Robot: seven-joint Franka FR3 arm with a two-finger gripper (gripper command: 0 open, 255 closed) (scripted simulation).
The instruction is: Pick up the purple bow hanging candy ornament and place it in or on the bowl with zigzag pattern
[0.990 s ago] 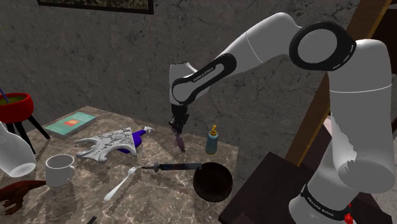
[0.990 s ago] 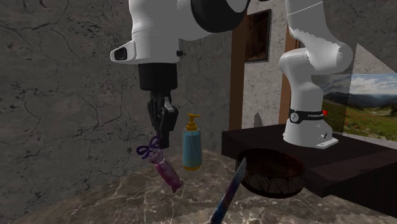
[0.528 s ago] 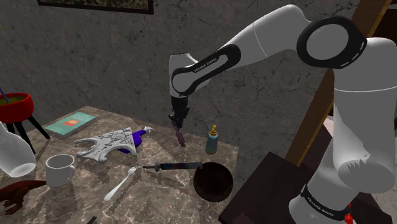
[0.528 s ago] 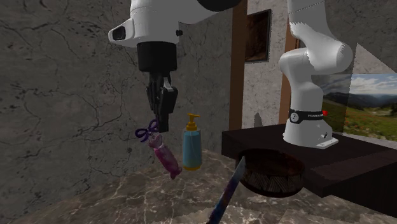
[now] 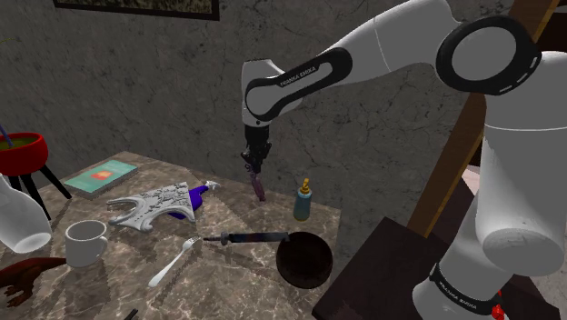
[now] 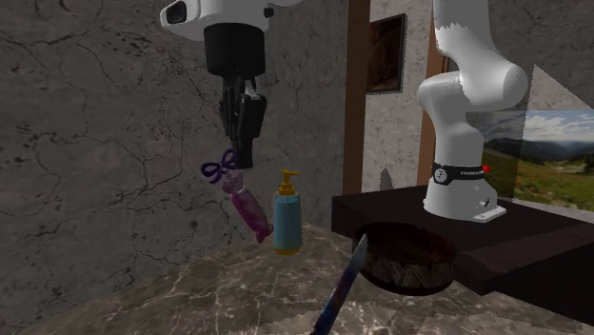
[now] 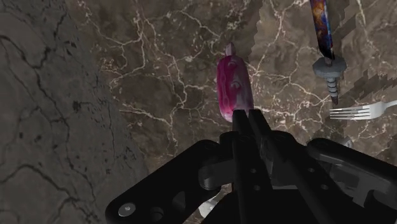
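Up in the air, the black jaws are pressed tight on the top end of the candy ornament [image 6: 249,211], right where its purple bow [image 6: 221,169] is tied. The candy is pink and purple, wrapped like a sweet. It hangs down from the jaws on a slant and touches nothing else. It is well above the table [image 6: 219,295], which is brown stone with pale veins. In the wrist view the candy [image 7: 233,89] sticks out past the tips of the jaws, with the table [image 7: 159,76] under it.

In the shoulder view the candy [image 5: 260,187] hangs up and to the left of a small blue bottle [image 5: 303,200] with an orange top. In the second exterior view the bottle [image 6: 287,219] stands on the table just behind the low end of the candy.

The bowl [image 5: 304,262] is dark and round. It sits on the table, lower and to the right of the candy in the shoulder view. In the second exterior view the bowl [image 6: 405,271] is right against the edge of the dark stand [image 6: 533,252], and a faint pattern shows on its wall.

A knife [image 5: 245,239] with a purple and blue part lies flat, one end by the bowl. A fork [image 5: 173,264] lies near its other end, and a white mug [image 5: 85,243] stands further to the left. The white arm [image 5: 382,45] bends over from the stand.
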